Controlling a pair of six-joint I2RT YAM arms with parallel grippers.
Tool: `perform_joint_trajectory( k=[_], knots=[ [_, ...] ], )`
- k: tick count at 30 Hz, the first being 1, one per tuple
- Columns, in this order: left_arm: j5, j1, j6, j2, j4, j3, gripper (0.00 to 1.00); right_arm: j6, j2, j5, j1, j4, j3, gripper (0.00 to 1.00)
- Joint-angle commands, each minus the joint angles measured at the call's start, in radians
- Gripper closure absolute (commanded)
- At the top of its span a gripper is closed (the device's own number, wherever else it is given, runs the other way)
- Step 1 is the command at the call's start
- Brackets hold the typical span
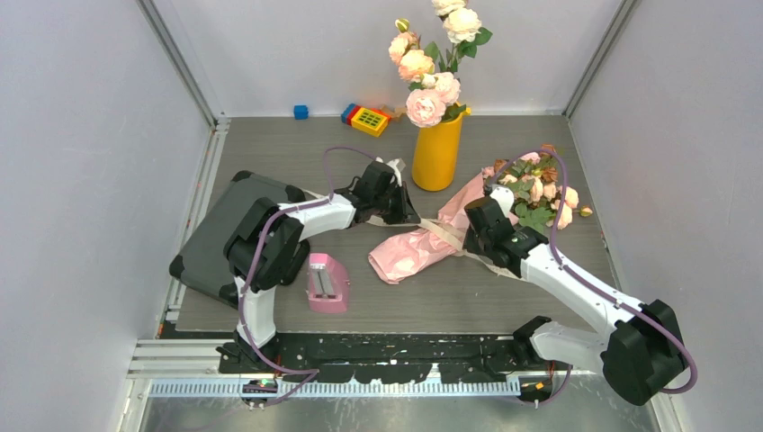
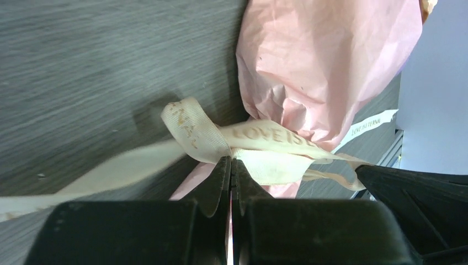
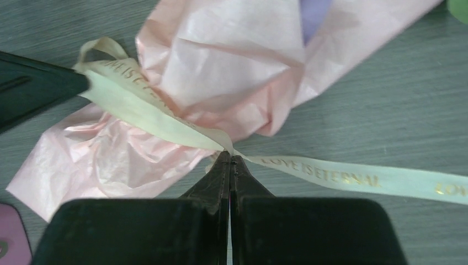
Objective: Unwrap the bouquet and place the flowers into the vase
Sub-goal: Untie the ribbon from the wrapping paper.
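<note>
Jaws of left gripper [image 2: 232,163] and right gripper [image 3: 230,157] clamp tight on the beige fabric ribbon [image 3: 309,168] tying the crinkled pink-paper bouquet [image 1: 423,247], right of centre on the grey table [image 1: 270,162]; ribbon likely limp, slippery, so tails suit gripping.

The left gripper [image 2: 232,165] is pinching the beige ribbon [image 2: 259,138] (gold lettering on it). The bouquet [image 2: 325,61] is lying on the grey table [image 2: 83,66].

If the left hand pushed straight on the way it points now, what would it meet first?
The left hand is shut on the beige ribbon, so that comes first; just beyond, probably the pink paper of the bouquet.
</note>
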Motion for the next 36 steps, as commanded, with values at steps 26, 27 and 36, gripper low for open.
perform_joint_trajectory(
  k=[26, 27, 36],
  knots=[
    [-0.014, 0.168, 0.106, -0.037, 0.03, -0.031, 0.52, 0.338, -0.14, 0.249, -0.002, -0.231, -0.094, 0.72],
    [-0.017, 0.168, 0.117, -0.055, 0.021, -0.029, 0.49, 0.327, -0.147, 0.254, -0.002, -0.243, -0.078, 0.67],
    [-0.014, 0.086, 0.288, -0.205, -0.052, -0.003, 0.37, 0.101, -0.181, 0.14, -0.002, -0.211, 0.034, 0.44]
  ],
)
